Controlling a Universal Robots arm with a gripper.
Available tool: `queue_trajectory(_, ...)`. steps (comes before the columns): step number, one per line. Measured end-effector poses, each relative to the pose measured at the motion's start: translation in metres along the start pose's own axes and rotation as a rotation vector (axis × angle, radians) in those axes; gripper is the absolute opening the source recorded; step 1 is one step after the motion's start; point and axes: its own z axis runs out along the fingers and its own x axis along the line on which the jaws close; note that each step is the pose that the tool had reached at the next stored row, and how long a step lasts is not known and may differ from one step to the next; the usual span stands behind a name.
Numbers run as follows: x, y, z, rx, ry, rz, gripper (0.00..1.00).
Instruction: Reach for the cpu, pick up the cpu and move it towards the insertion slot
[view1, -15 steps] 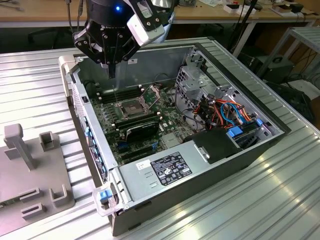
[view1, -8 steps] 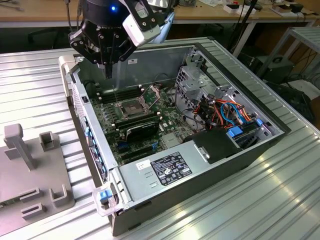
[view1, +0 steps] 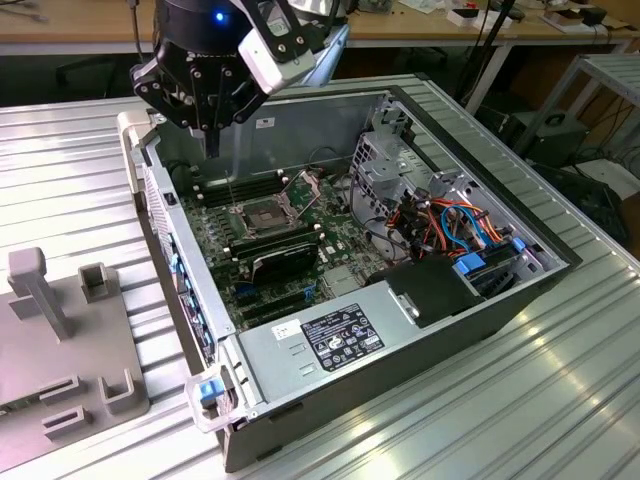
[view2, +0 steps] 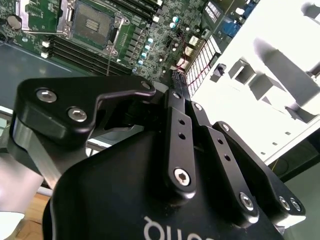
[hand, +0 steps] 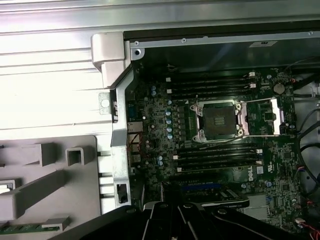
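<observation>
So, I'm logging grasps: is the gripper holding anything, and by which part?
It holds nothing. The gripper hangs above the computer case, apart from the insertion slot.

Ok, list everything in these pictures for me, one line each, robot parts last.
table: one, ribbed silver metal, under everything.
computer case: one, grey and black, lid off, on the table.
circuit board: one, green, on the case floor.
socket: one, silver frame with a dark centre, plate swung open, mid-board.
memory slots: several, long and black, on two sides of the socket.
power supply: one, silver with a black label, at the case's near edge in the exterior view.
cables: a bunch, red, orange and blue, at the exterior view's right of the case.
holder block: one, grey, on the table at the exterior view's left.
claw: one, black, hangs over the open case.
</observation>
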Motion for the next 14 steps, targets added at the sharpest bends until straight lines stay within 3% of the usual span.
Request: queue_trajectory(14,0.0097,-0.0007,-0.0002,0.0000,0.0002,0.000,0.11)
